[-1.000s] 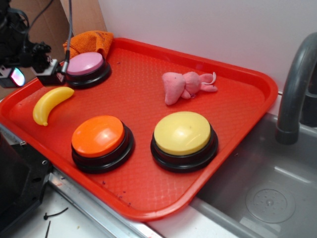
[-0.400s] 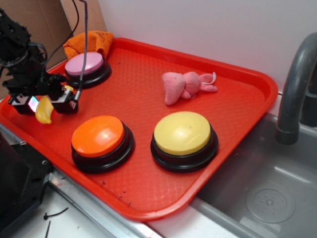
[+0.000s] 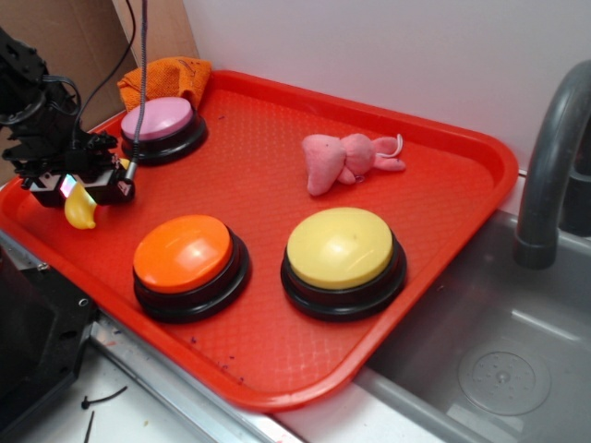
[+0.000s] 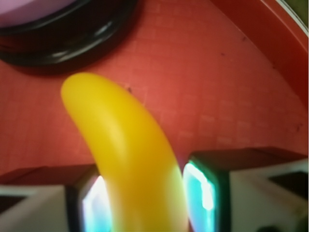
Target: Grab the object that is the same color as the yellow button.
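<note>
From the exterior view we see the black gripper [image 3: 81,189] now down over the small glossy yellow plastic banana [image 3: 79,210] at the left edge of the red plastic tray [image 3: 443,185], where 1 second ago it hung above and behind it near the pink-topped round button [image 3: 160,120] (the pale yellow domed button [image 3: 340,245] sits well apart). In the wrist view the banana [image 4: 130,154] lies between the 2 pads [image 4: 200,195], narrowly spaced with a sliver of gap on the right, so we judge the grasp nearly closed but not yet firm.

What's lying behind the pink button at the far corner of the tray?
An orange cloth is bunched behind the pink button, draped at the red tray rim's corner. The button hides its lower edge, so what it rests on there cannot be seen.
</note>
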Controlling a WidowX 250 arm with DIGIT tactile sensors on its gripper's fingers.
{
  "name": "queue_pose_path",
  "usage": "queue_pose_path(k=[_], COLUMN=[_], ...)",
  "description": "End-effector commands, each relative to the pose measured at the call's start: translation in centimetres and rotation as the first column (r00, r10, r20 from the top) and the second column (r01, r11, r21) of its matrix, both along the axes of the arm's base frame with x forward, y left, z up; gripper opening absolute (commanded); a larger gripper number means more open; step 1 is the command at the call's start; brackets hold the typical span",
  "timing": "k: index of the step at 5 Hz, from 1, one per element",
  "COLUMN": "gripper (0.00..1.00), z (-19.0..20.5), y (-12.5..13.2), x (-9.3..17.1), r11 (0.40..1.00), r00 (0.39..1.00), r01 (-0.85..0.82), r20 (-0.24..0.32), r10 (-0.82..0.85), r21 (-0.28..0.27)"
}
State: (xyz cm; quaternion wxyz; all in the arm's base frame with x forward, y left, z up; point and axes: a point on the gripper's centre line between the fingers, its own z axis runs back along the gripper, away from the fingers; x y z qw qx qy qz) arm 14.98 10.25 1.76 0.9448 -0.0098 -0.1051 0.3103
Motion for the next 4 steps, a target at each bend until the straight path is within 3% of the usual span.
queue_pose_path(k=[1, 3, 4], gripper=[0.00, 0.00, 0.00], z=[5.3, 13.0, 16.2], y=[-1.8, -4.7, -6.0], x=[1.5, 3.7, 4.6], r11=[0.995, 0.985, 0.985], r00=[0.995, 0.986, 0.984], r01=[0.072, 0.168, 0.173], r20=[-0.071, 0.000, 0.048], r10=[-0.067, -0.168, -0.172], r21=[0.068, -0.035, -0.013])
